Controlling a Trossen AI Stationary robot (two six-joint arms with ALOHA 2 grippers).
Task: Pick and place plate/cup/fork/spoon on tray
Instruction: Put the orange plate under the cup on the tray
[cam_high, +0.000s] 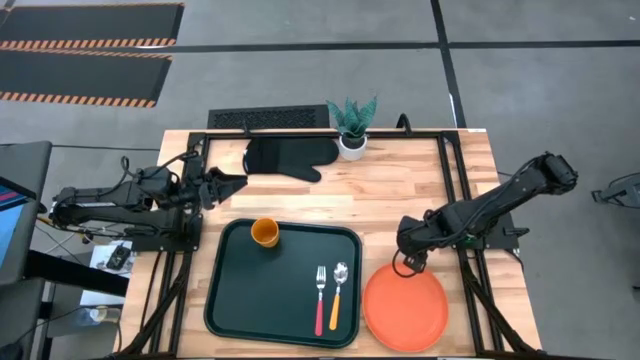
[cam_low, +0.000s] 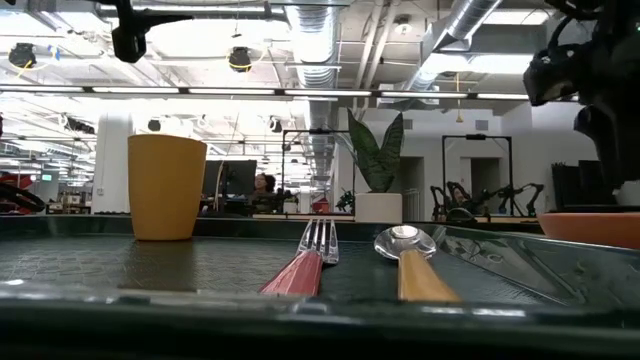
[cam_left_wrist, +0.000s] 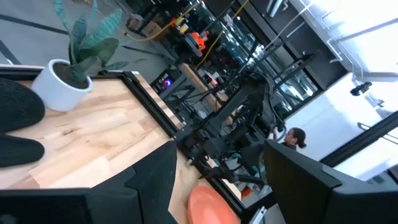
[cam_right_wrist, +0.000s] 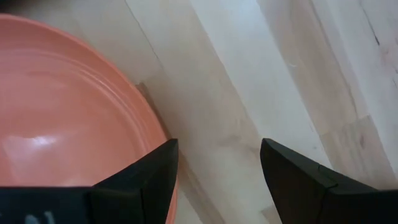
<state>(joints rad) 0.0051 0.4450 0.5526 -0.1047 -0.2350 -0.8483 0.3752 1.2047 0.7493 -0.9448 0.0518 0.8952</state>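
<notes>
The dark green tray (cam_high: 240, 300) lies at the table's near middle. On it stand the orange-yellow cup (cam_high: 265, 232) at its far left, and the red-handled fork (cam_high: 320, 298) and the orange-handled spoon (cam_high: 337, 293) side by side at its near right. The orange plate (cam_high: 405, 308) lies flat on the table just right of the tray. My right gripper (cam_right_wrist: 217, 168) is open over the plate's far rim (cam_right_wrist: 146, 106), one finger over the plate, the other over the bare wood. My left gripper (cam_high: 238, 183) is open and empty at the far left.
A black oven mitt (cam_high: 285, 157) and a white pot with a green plant (cam_high: 352, 140) stand at the table's far edge. Bare wood lies between them and the tray. Black frame rails (cam_high: 452, 180) run along the table's sides.
</notes>
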